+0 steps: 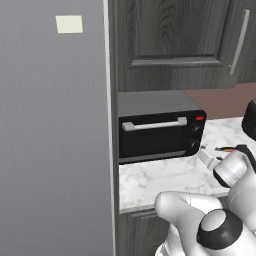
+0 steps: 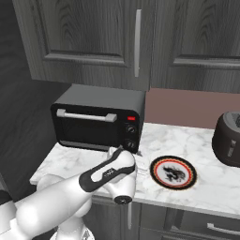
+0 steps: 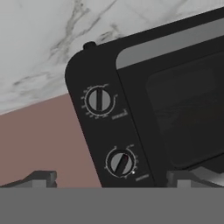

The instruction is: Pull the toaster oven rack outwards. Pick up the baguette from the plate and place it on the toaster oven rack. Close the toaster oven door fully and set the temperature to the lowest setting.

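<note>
Toaster oven door shut; temp step in hand. Claw spread wide, empty, facing knobs. Next: close on temp knob, turn to min.

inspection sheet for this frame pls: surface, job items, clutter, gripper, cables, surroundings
Surface: white marble counter.
Job's things: toaster oven at the counter's left end, door shut; plate to its right, with no baguette on it; two knobs.
Clutter: dark rounded vessel at the right end.
Gripper: gripper open, facing the oven's knob panel, holding nothing.
Cables: nothing seen.
Surroundings: dark wood cabinets above, brown backsplash, grey fridge side to the left.
</note>
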